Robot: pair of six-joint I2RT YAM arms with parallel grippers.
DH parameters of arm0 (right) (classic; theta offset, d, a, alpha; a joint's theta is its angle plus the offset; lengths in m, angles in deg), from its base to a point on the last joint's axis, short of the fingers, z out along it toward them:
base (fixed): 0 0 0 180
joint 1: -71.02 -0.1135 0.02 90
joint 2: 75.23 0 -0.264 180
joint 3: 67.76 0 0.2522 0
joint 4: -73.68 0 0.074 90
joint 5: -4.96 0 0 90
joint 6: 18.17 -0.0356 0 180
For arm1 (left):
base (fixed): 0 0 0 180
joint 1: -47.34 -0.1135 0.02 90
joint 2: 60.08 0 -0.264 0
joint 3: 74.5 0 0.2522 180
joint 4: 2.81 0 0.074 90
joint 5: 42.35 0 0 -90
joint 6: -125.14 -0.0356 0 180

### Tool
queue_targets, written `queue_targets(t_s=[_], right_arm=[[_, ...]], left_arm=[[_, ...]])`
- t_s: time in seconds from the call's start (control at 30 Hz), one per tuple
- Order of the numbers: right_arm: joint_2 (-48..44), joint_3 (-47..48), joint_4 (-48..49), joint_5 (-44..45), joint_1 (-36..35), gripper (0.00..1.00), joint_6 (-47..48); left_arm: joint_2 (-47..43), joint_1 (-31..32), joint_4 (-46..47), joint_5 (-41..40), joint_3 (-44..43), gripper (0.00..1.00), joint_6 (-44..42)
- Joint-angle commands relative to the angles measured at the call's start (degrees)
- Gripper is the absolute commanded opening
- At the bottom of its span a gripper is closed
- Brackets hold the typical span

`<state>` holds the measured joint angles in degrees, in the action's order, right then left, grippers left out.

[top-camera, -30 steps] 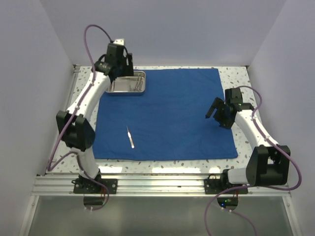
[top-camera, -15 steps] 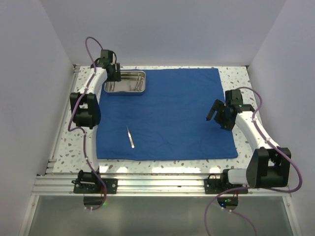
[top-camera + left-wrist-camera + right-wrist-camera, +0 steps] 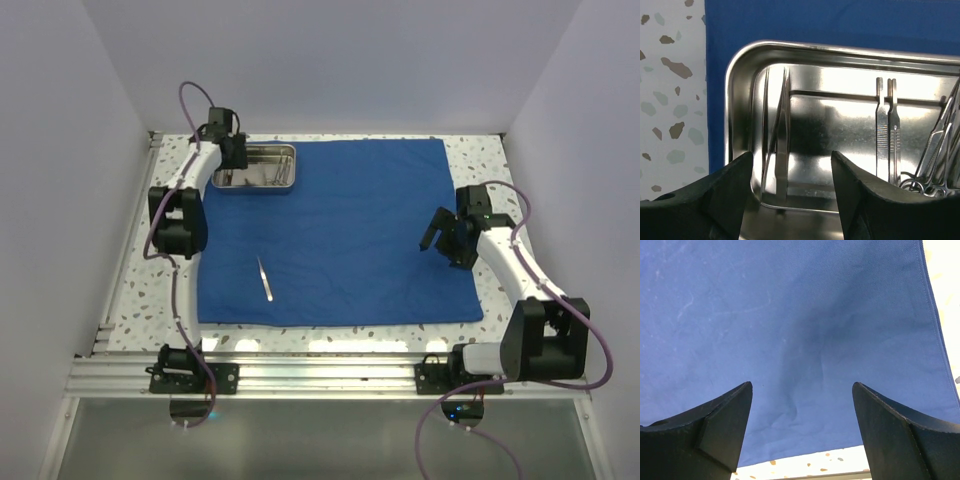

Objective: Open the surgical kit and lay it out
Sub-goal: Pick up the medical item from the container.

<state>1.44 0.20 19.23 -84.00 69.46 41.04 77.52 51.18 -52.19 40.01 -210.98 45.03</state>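
Note:
The royal-blue cloth lies spread flat on the table. The steel tray sits on its far left corner. One pair of tweezers lies on the cloth near the front left. My left gripper is open at the tray's left end. In the left wrist view its jaws stand over the tray, astride thin tweezers; a flat steel handle and scissors lie further right. My right gripper hangs open and empty over the cloth near its right edge.
Speckled white tabletop borders the cloth on all sides. A metal rail runs along the near edge. White walls close in the left, back and right. A strip of tabletop shows between the right fingers.
My left arm has stretched out and its gripper has dropped to the tray's left end. My right gripper has shifted only slightly. The tweezers on the cloth have not moved.

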Motion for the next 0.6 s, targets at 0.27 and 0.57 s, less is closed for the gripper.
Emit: queue_targets(t_s=[0.27, 0.57], right_arm=[[1.73, 0.56, -0.62, 2.21, -0.11, 0.84, 1.08], [3.23, 1.0, -0.01, 2.13, -0.11, 0.84, 1.08]], left_arm=[[4.69, -0.76, 3.36, 1.4, -2.79, 0.62, 0.83], [4.78, -0.76, 4.15, 1.49, -2.88, 0.6, 1.36]])
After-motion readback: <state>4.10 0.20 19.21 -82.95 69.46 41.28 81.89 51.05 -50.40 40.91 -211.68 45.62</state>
